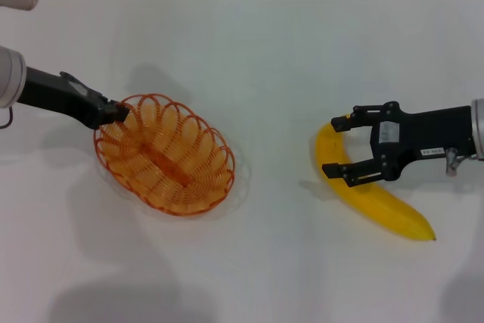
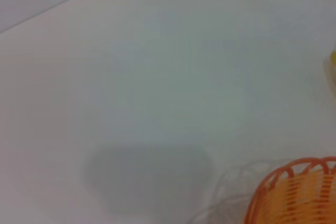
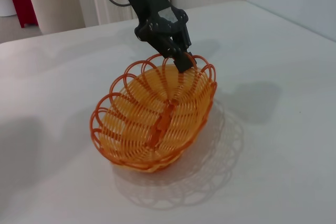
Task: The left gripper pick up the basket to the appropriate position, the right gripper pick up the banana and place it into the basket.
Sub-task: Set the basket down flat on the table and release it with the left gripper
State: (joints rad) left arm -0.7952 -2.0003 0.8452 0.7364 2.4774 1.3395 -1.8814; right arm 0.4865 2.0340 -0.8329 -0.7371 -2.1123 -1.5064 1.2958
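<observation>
Basket (image 1: 165, 155) pinched by left end effector (image 1: 121, 111); right end effector (image 1: 339, 147) hovers over banana (image 1: 370, 191).

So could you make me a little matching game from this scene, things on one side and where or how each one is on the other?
Things:
1. basket
2. banana
3. left gripper
4. right gripper

States:
A. open, fingers above the yellow fruit
B. shut on the scalloped orange rim
C. lying on the white table, not yet lifted
D. tilted, one end raised off the table

Pairs: 1-D, 2-C, 3-B, 4-A
</observation>
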